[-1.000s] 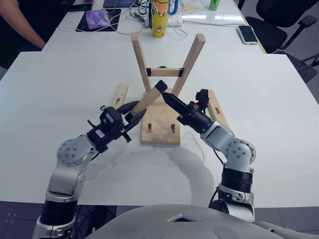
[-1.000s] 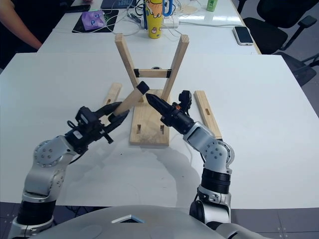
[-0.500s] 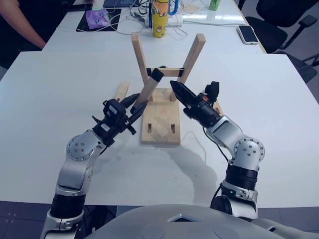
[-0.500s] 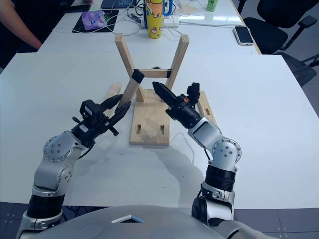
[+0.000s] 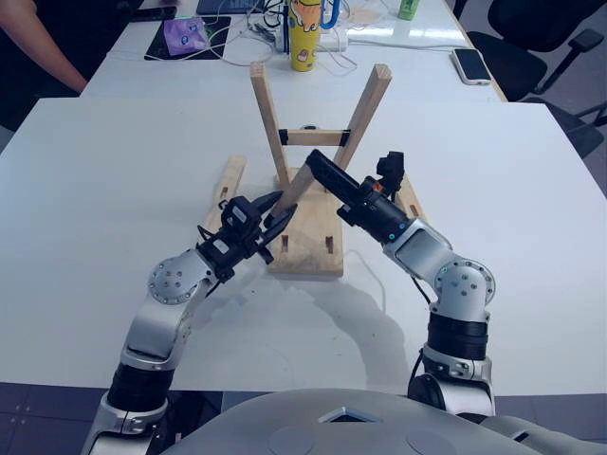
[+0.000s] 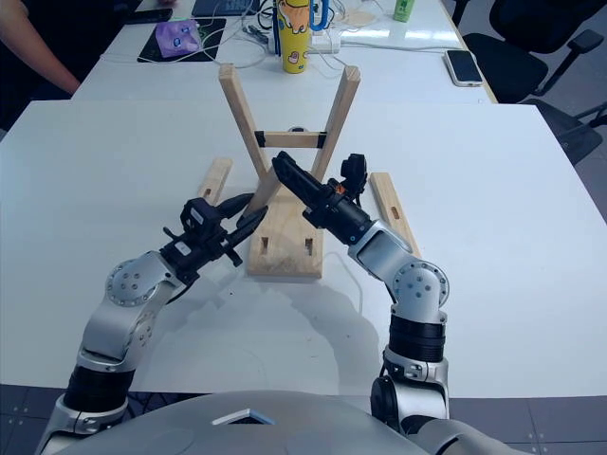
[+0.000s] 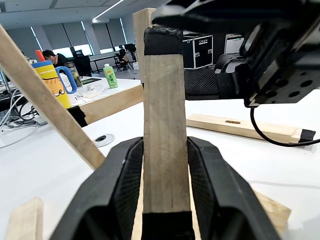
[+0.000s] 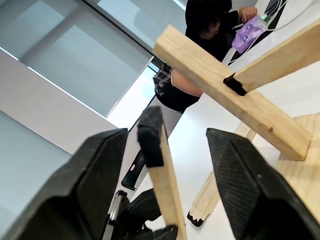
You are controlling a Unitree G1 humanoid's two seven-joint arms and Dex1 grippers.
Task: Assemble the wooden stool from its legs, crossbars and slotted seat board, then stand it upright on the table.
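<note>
The slotted seat board [image 5: 305, 256] lies flat on the white table. Two legs [image 5: 268, 118] [image 5: 367, 109] stand in it, joined by a crossbar [image 5: 313, 137]. My left gripper [image 5: 273, 214] is shut on the lower part of another crossbar, which slants up over the board. In the left wrist view that crossbar [image 7: 164, 125] rises between the left gripper [image 7: 165, 146] fingers. The crossbar's black-capped end [image 8: 150, 135] sits inside my open right gripper [image 8: 165, 137], with a gap on each side. In the head view the right gripper [image 5: 319, 172] is just in front of the upright legs.
One loose wooden piece [image 5: 228, 180] lies left of the board and another [image 5: 410, 204] right of it. On the far desk are a yellow mug [image 5: 303, 38], cables, a purple item [image 5: 182, 36] and a phone [image 5: 471, 64].
My left arm has carried the crossbar rightward and closer to the seat board. The right gripper has risen, so its fingers now straddle the crossbar's capped end.
</note>
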